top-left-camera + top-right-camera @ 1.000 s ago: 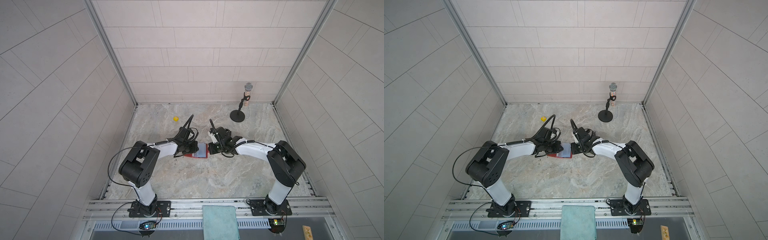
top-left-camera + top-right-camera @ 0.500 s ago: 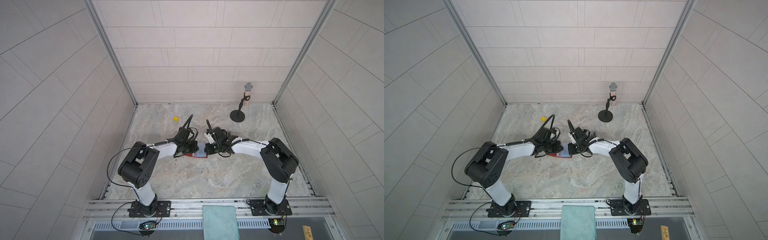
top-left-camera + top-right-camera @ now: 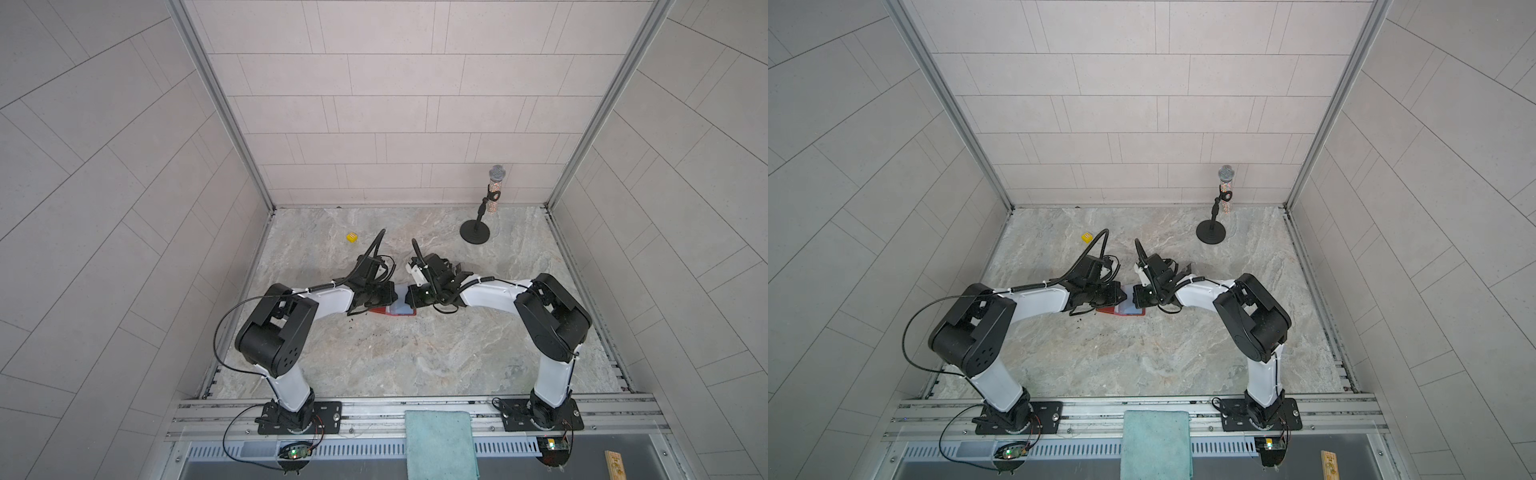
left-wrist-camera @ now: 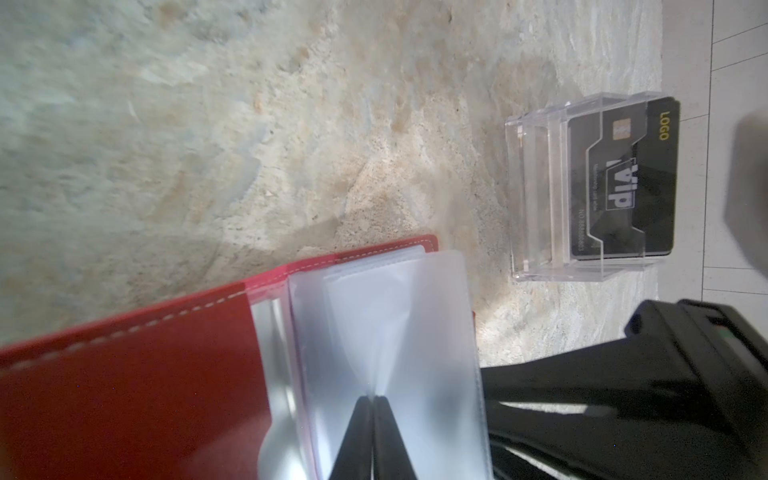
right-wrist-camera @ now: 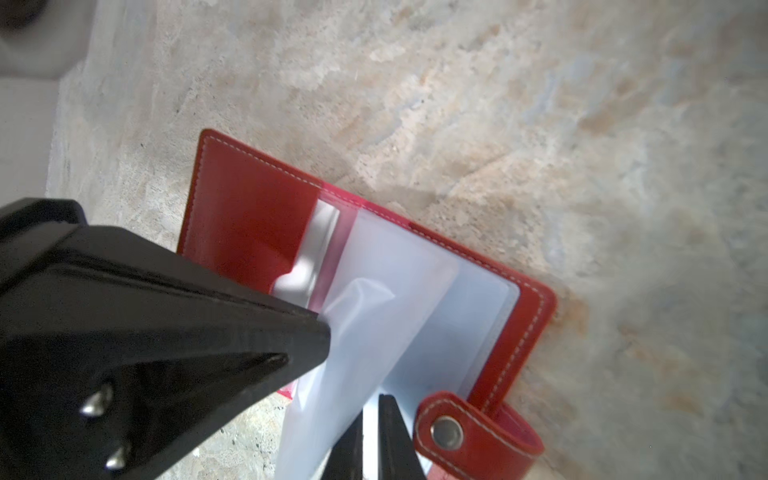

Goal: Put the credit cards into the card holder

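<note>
**mk:** Where are we at? Big stuff first: marble table (image 3: 374,365), with the left arm (image 3: 328,298) and right arm (image 3: 494,296) folded in to meet over the wallet (image 3: 379,311) in the middle. It lies open, red cover down, so the sleeves (image 5: 415,291) face up where we can get at them.

**jo:** Yep, and no card is in it that we can see. The one card (image 4: 619,178) in view, black with "VIP" on it, stands in the clear stand (image 4: 536,199) on the table, a little apart from the wallet. Makes sense: upright gives us an edge to grab.

**mk:** So we're on prep, I'd say, opening a pocket. The left gripper (image 4: 371,399) has its jaws all but together on a sleeve (image 4: 395,324). The plastic creases out from the tips, so that reads as a pinch.

**jo:** The right gripper (image 5: 371,405) comes in from the other side, jaws a sliver apart with a leaf of that plastic running up between them. It looks like a light hold to us, though the stuff is floppy and could slip. Two pinches pulling apart would hold the mouth open.

**mk:** Smallest bit: the snap tab (image 5: 478,432) is undone and lies just beside the right tips, out of the way.
</note>
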Robot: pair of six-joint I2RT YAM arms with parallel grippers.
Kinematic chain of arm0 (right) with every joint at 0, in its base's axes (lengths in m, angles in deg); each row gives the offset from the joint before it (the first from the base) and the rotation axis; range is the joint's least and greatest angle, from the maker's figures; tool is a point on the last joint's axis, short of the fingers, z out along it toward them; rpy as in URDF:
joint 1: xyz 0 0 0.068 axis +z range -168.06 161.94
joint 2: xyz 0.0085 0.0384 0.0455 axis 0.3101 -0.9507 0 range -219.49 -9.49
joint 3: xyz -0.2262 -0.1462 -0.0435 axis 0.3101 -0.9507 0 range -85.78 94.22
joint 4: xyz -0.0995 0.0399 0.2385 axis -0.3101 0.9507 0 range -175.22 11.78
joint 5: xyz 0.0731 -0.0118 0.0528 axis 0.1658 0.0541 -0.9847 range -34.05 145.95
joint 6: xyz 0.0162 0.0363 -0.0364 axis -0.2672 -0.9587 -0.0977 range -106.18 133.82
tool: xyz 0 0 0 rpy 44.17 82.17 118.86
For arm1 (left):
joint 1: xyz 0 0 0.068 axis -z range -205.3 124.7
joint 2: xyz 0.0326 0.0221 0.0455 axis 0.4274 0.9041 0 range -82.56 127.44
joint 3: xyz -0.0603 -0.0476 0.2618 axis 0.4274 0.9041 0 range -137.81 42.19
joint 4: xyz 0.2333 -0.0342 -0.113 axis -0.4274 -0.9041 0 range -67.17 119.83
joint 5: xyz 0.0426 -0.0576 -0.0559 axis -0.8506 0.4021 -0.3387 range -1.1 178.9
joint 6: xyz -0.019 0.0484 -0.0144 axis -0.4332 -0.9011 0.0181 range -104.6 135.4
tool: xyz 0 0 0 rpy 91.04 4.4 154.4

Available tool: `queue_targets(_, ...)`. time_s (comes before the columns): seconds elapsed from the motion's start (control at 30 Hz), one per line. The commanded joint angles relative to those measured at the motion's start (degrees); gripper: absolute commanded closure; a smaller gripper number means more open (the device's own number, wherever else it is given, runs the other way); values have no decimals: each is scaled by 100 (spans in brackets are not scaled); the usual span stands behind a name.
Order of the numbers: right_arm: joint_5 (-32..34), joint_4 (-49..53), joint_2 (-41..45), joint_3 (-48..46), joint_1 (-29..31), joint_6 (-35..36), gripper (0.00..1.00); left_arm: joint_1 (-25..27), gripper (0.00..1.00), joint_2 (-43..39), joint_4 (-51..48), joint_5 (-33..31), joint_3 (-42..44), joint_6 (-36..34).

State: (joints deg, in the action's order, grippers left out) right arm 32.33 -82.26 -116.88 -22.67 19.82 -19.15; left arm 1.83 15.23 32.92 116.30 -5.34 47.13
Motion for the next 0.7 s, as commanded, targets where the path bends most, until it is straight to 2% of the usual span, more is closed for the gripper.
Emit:
queue_targets(0.0,-134,-260,-158,108,34,-167,85,28,81,-304,68,-4,103,-7)
queue_targets(0.13,-211,-344,-216,168,37,-181,83,28,71,-516,-64,-171,135,-108)
queue_targets(0.27,-381,-392,-305,308,43,-175,79,28,68,-844,-218,-548,221,-202)
queue_targets(0.5,-529,-346,-604,608,147,-167,74,24,67,-1542,-471,-1151,388,-399)
queue_targets(0.67,-453,-210,-777,771,209,-111,75,18,68,-1634,-512,-1184,428,-467)
